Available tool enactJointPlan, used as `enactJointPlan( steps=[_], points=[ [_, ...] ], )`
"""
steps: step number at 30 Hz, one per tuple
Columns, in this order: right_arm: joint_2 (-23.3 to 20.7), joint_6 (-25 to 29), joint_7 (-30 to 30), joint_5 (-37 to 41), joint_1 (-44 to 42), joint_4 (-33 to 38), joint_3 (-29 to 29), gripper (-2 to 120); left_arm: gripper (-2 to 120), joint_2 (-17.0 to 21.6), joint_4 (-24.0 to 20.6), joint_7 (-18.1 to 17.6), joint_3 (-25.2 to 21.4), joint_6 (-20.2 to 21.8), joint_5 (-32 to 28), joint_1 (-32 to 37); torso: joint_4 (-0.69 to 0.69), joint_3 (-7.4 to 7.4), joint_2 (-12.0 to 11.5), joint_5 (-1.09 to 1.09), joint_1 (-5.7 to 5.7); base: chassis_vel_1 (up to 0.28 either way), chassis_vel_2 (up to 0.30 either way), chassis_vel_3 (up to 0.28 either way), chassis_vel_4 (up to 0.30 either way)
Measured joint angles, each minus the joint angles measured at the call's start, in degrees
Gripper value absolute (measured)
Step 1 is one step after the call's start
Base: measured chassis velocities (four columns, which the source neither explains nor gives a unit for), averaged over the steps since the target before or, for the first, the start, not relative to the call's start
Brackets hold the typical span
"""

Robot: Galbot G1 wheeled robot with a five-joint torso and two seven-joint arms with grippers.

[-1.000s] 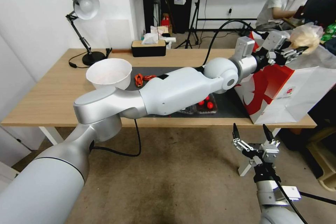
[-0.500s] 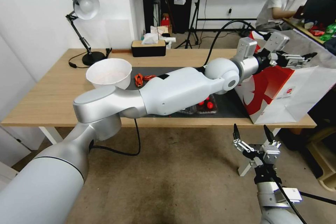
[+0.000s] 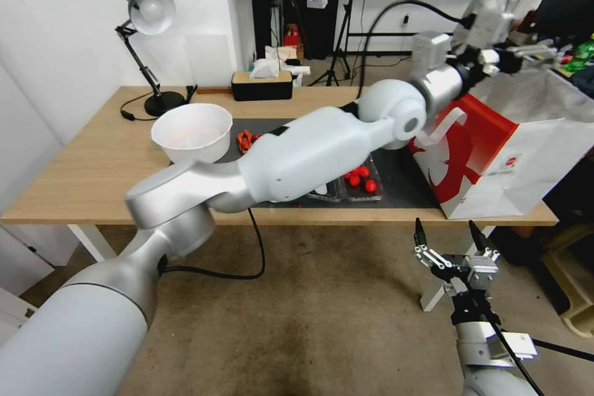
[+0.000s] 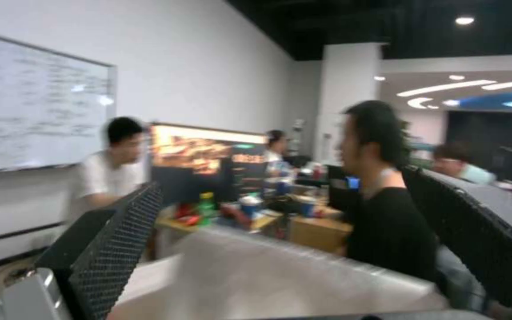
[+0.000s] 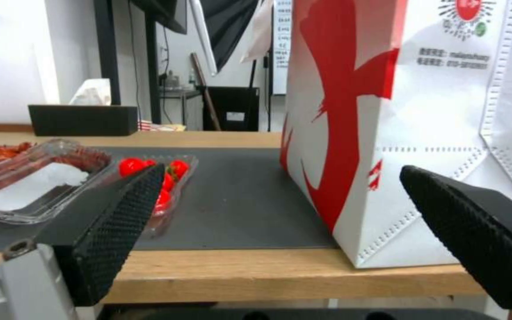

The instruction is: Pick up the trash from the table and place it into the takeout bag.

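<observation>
My left gripper (image 3: 544, 51) is stretched far to the right, above the open top of the takeout bag (image 3: 495, 161), with its jaws open and nothing between them. In the left wrist view its two black fingers (image 4: 114, 240) stand wide apart over the bag's pale rim (image 4: 280, 275). The bag is white with a red figure and stands on the table's (image 3: 93, 167) right end. Orange-red crayfish shells lie on the dark mat beside my left arm. My right gripper (image 3: 447, 238) waits open below the table's front edge, facing the bag (image 5: 398, 124).
A large white bowl (image 3: 192, 130) stands on the left of the mat (image 3: 405, 189). A clear tray of cherry tomatoes (image 3: 356, 182) lies under my left forearm, also seen as the tray (image 5: 161, 178) from the right wrist. A desk lamp (image 3: 148, 12) and a tissue box (image 3: 262, 83) stand at the back.
One second ago my left gripper held a bun in a clear bag over the takeout bag. It then opened, the bun was gone, and the gripper has since risen higher.
</observation>
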Motion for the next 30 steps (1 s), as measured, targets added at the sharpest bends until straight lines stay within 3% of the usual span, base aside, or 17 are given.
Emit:
enactJointPlan(
  steps=[2,5,7,9,11,14,19,23,30],
  points=[
    [-0.04,-0.09,0.0,0.01,0.03,0.0,0.0,100,100,2.25,-1.89,-0.25,-0.78,0.31,0.23,1.53,0.02,0.0,0.0,-0.02,0.0,0.0,0.0,0.0,0.0],
    [-0.16,-0.57,0.1,0.03,0.4,-0.04,-0.24,100,100,9.44,-8.6,-1.28,-3.57,1.15,1.47,6.6,0.03,0.0,0.0,-0.02,-0.01,0.0,0.0,0.0,0.0],
    [-0.2,-0.65,0.1,0.03,0.45,-0.06,-0.31,100,100,10.79,-9.99,-1.33,-4.2,1.37,1.75,7.62,0.01,0.0,0.0,-0.02,-0.01,0.0,0.0,0.0,0.0],
    [-0.2,-0.82,0.11,0.08,0.5,-0.21,-0.4,100,100,15.72,-14.62,-1.66,-6.72,2.36,2.41,11.06,0.0,0.01,0.0,-0.02,0.0,0.0,0.0,0.0,0.0],
    [-0.2,-0.85,0.11,0.08,0.55,-0.27,-0.43,100,100,17.03,-16.01,-1.87,-7.65,2.62,2.63,12.08,0.01,0.0,0.0,-0.03,0.0,0.0,0.0,0.0,0.0],
    [-0.16,-1.02,0.12,0.09,0.73,-0.29,-0.59,100,100,22.62,-21.76,-2.74,-12.35,3.85,3.96,17.45,-0.01,0.0,0.0,-0.02,-0.01,0.0,0.0,0.0,0.0],
    [-0.2,-1.11,0.11,0.1,0.84,-0.29,-0.66,100,100,26.12,-25.74,-2.98,-17.55,4.46,5.52,23.47,0.01,0.0,0.0,-0.02,0.0,0.0,0.0,0.0,0.0],
    [-0.09,-1.21,0.06,0.09,1.08,-0.47,-0.86,100,100,29.57,-31.0,-2.98,-25.4,5.5,7.68,33.41,0.0,0.0,0.0,0.0,0.0,0.0,0.0,0.0,0.0],
    [0.18,-1.22,-0.02,-0.05,1.41,-0.68,-1.26,100,100,31.42,-37.51,-2.61,-33.26,6.31,9.84,45.95,-0.01,0.0,0.0,0.0,-0.01,0.0,0.0,0.0,0.0]
  ],
)
